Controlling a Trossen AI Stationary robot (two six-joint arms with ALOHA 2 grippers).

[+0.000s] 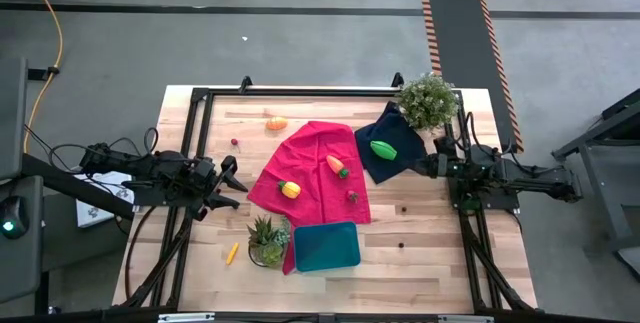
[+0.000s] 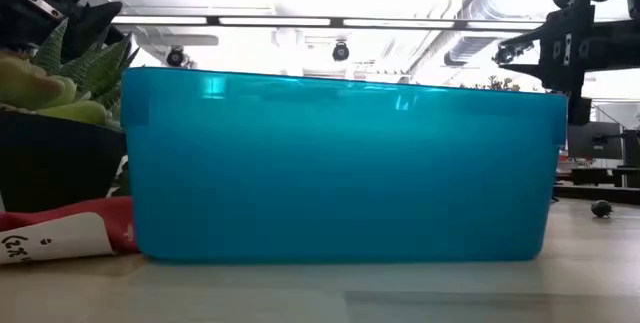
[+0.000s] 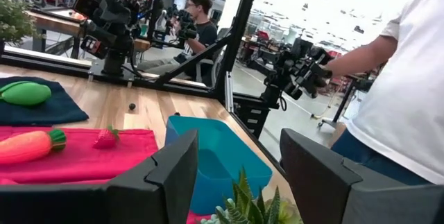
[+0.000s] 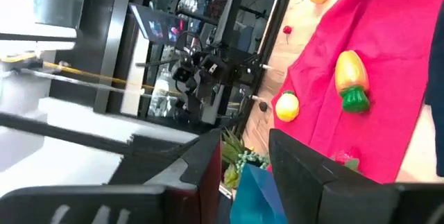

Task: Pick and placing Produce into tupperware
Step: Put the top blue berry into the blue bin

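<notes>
Broadly, the wooden table carries everything, and the red cloth spread across its middle serves as the landmark. Just beyond the cloth's right edge lies the dark navy cloth, and touching the red cloth's near corner sits the teal tupperware; the left wrist view looks into part of it and shows only bare plastic there. Beside the tupperware, at the red cloth's near-left corner, stands a small succulent plant; past the navy cloth's far corner stands a bushier potted plant.

Left of the red cloth, the left gripper hangs above bare wood with its fingers parted and nothing between them. Right of the cloths, the right gripper hovers at the navy cloth's right edge, fingers also spread apart around nothing.

On the red cloth rest the carrot near the middle, a yellow-and-orange piece toward the left edge, and a small strawberry near the right edge. A green oval piece lies on the navy cloth. Off the red cloth's far edge sits an orange piece, and well off its near-left side, past the succulent, lies a thin yellow stick. A small dark red berry sits on the wood left of the cloth's far corner.
</notes>
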